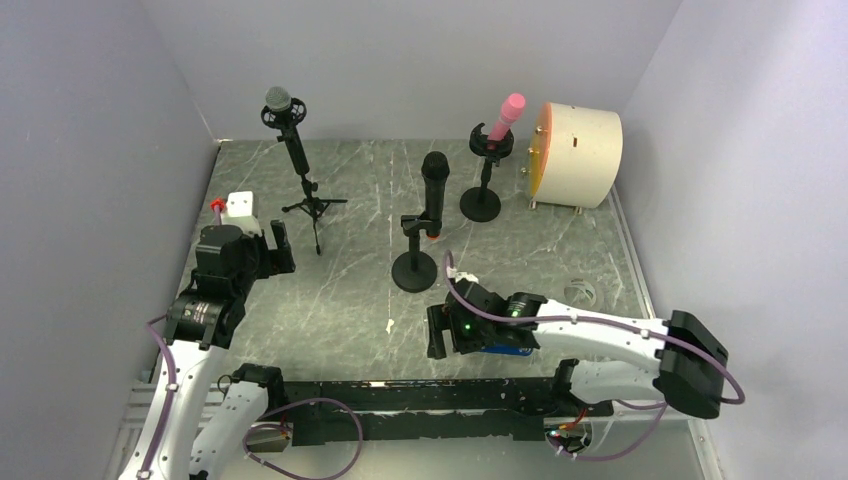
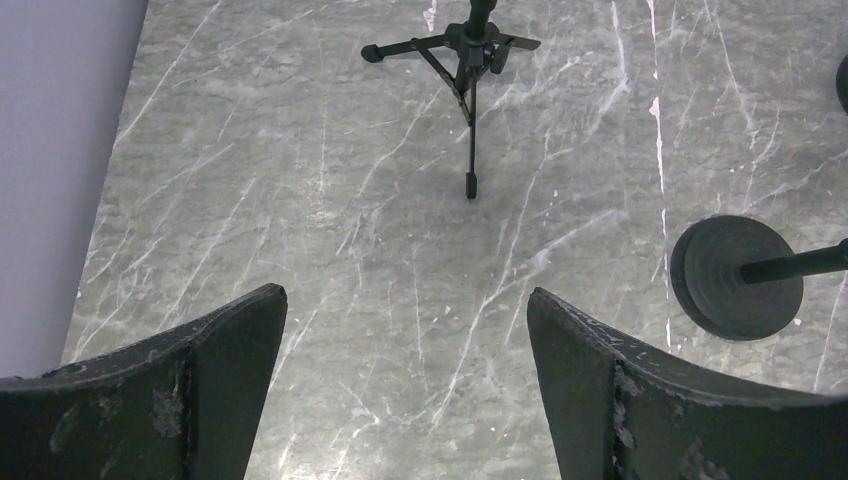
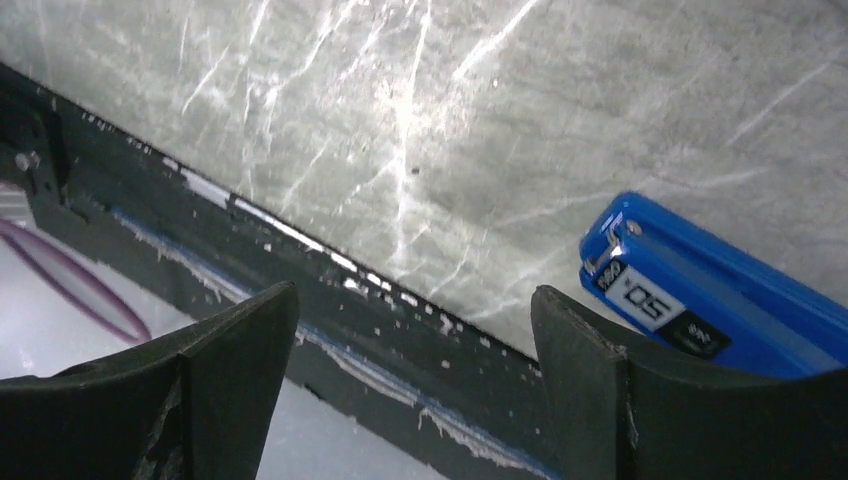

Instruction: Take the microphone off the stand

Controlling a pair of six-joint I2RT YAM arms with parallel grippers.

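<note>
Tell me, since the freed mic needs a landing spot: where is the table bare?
Bare marble lies between the tripod and the black mic's base, running forward to the left gripper. Another patch lies in front of the drum. Crowded: the pink mic's stand beside the drum.

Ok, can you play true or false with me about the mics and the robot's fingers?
1. Three mics sit in stands: grey mic, black mic, pink mic. True.
2. The pink mic is on a tripod. False: it has a round base; the grey mic has the tripod.
3. The left fingers hold a mic. False: they are open and empty.
4. A blue stapler lies by the right fingers. True.
</note>
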